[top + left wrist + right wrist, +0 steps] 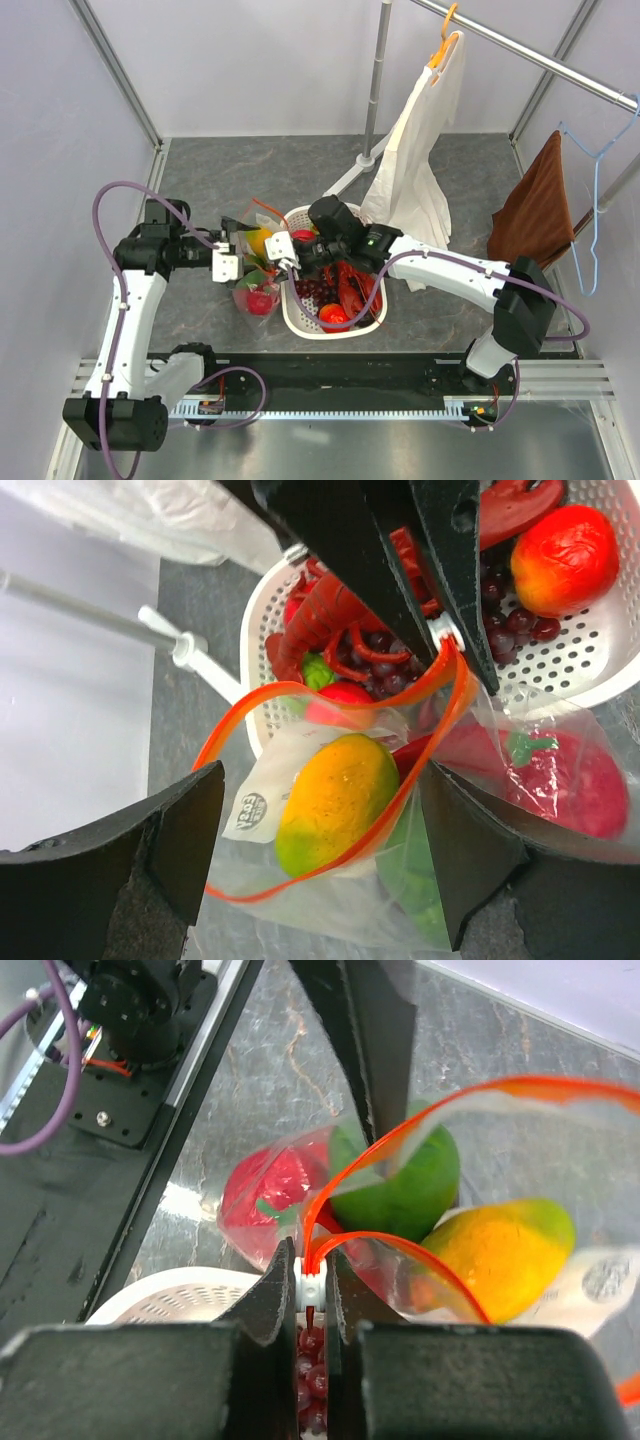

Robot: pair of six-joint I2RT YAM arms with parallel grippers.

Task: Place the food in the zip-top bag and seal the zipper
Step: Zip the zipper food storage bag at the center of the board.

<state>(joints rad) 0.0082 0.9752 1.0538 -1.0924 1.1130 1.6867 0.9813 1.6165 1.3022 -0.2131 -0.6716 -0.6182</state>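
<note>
The clear zip-top bag (252, 282) lies left of the white basket (300, 322), mouth open. Its orange-red zipper (300, 695) forms a wide loop. Inside are a yellow-orange piece (335, 798), a green pepper (400, 1188) and a red round fruit (572, 777). My right gripper (312, 1272) is shut on the white slider (312, 1282) at one end of the zipper; it also shows in the left wrist view (447, 640). My left gripper (322, 785) is open, one finger on each side of the bag's mouth. The basket holds a red lobster (322, 612), grapes (512, 612) and a red fruit (565, 555).
A white cloth (420, 170) hangs on an orange hanger from a rail just behind the basket. A brown cloth (535, 215) and a blue hanger (597, 215) hang at the right. A metal pole (376, 90) with a white foot stands at the back.
</note>
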